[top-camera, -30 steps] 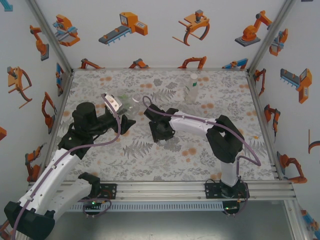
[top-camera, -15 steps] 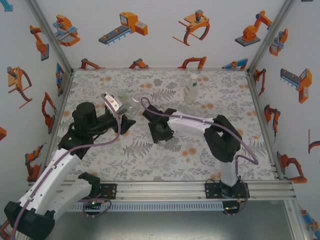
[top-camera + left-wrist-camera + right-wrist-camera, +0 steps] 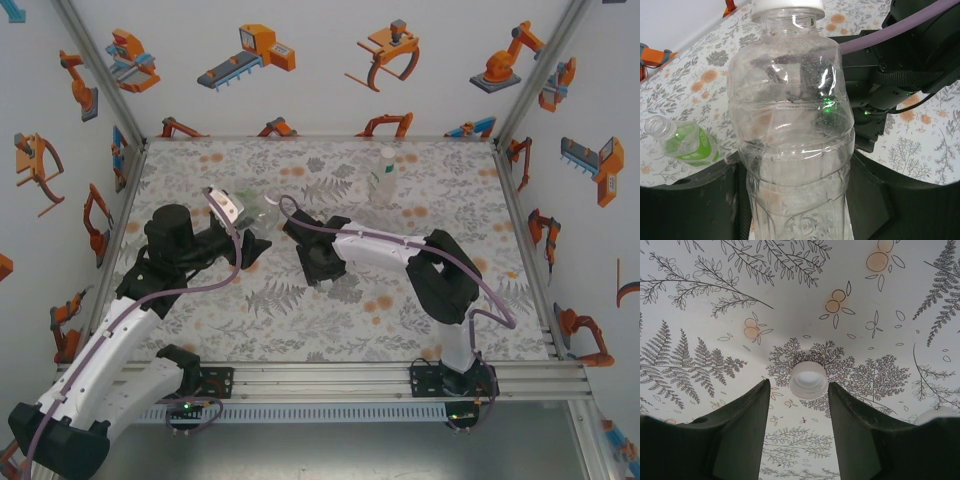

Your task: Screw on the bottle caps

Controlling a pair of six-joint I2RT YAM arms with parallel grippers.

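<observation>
Left claw clamped on clear bottle, right claw apart at a loose cap.

Left wrist view: left claw (image 3: 795, 220) grips the clear bottle (image 3: 790, 125) low on its body. A white cap (image 3: 786, 6) sits on the neck, and the green bottle (image 3: 687, 146) stands uncapped just left. Right wrist view: right claw (image 3: 799, 384) jaws apart, loose cap (image 3: 808, 380) flat on the table (image 3: 715, 340) at the tips, not pinched. Top view: both arms bent inward, right claw pointing down, right of the green bottle. Labelled bottle (image 3: 383, 178) stands capped, well right of the green bottle.
</observation>
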